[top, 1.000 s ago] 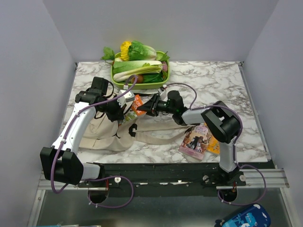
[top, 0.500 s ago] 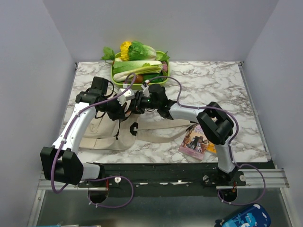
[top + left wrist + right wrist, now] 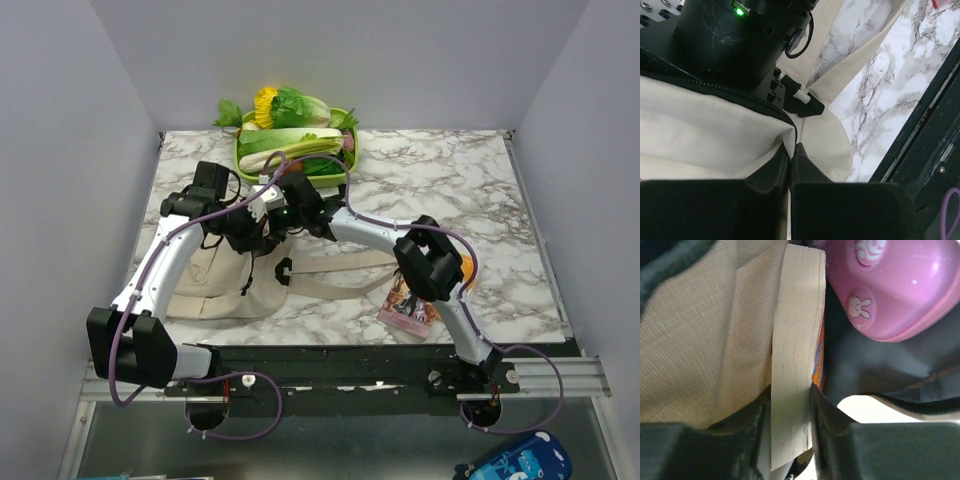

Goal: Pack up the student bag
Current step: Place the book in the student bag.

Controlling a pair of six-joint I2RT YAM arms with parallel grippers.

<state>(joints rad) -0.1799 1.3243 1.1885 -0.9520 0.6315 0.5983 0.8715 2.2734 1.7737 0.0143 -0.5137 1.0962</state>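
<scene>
The beige student bag (image 3: 212, 288) lies at the left of the table, its mouth toward the middle. My left gripper (image 3: 260, 232) is shut on the zippered rim of that mouth (image 3: 785, 131) and holds it up; in the left wrist view its tips (image 3: 791, 150) pinch the cream fabric. My right gripper (image 3: 280, 216) reaches into the opening, loosening on a thick book (image 3: 795, 350) with an orange cover. In the right wrist view the book stands on edge between the bag's canvas wall (image 3: 695, 345) and a pink pencil case (image 3: 885, 285) lying inside.
A green tray of vegetables (image 3: 340, 172) stands at the back, just behind both grippers. A book with a pink cover (image 3: 405, 305) and an orange item (image 3: 466, 268) lie under the right arm. The bag's long strap (image 3: 335, 275) trails rightward across the marble.
My right arm has swung left with the book, from over the strap into the bag's mouth. The left gripper has kept its hold on the rim in the same place.
</scene>
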